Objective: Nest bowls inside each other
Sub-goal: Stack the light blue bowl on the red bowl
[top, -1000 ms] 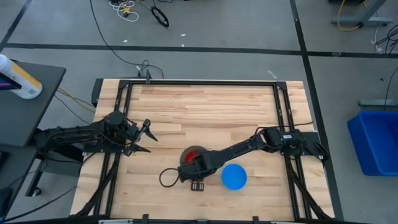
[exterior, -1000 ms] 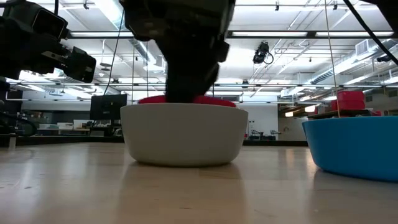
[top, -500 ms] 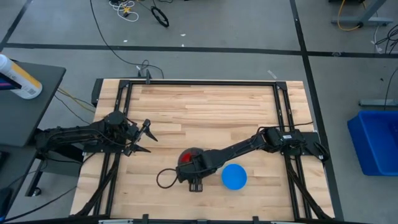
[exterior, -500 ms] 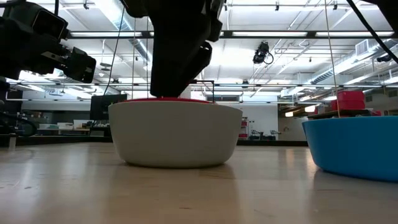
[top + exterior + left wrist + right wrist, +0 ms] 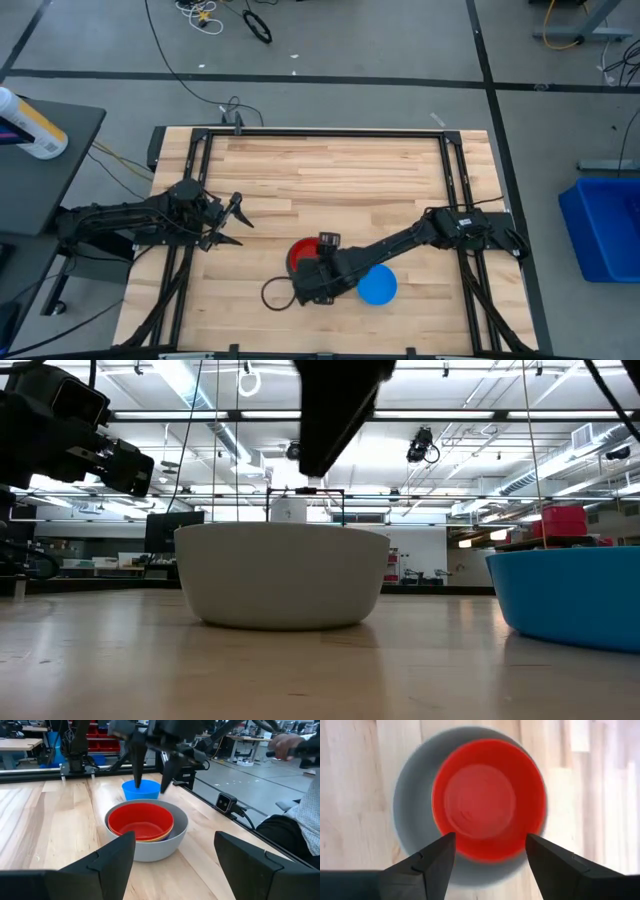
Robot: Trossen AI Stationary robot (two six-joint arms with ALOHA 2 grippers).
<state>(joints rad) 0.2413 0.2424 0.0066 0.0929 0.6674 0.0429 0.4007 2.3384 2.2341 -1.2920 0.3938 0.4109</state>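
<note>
A grey bowl (image 5: pixel 150 847) stands on the wooden table with a red bowl (image 5: pixel 141 821) nested in it. A yellow rim (image 5: pixel 150 839) shows just under the red one. A blue bowl (image 5: pixel 377 285) stands by itself on the table, to the right of the stack. My right gripper (image 5: pixel 151 787) hangs open above the stack, fingers pointing down and clear of the red bowl (image 5: pixel 487 800). Near the left edge my left gripper (image 5: pixel 238 218) waits open, facing the stack.
Black rails (image 5: pixel 190 180) frame the table top on the left, far and right sides. A cable loop (image 5: pixel 275 293) hangs from the right arm beside the stack. Bare wood (image 5: pixel 340 170) fills the far half. A person's sleeve (image 5: pixel 305 815) shows beyond the table.
My right gripper has risen off the red bowl and now hangs clear above the stack. The red bowl, whose rim stood above the grey bowl's rim, has sunk into it. The grey bowl slid a little along the table.
</note>
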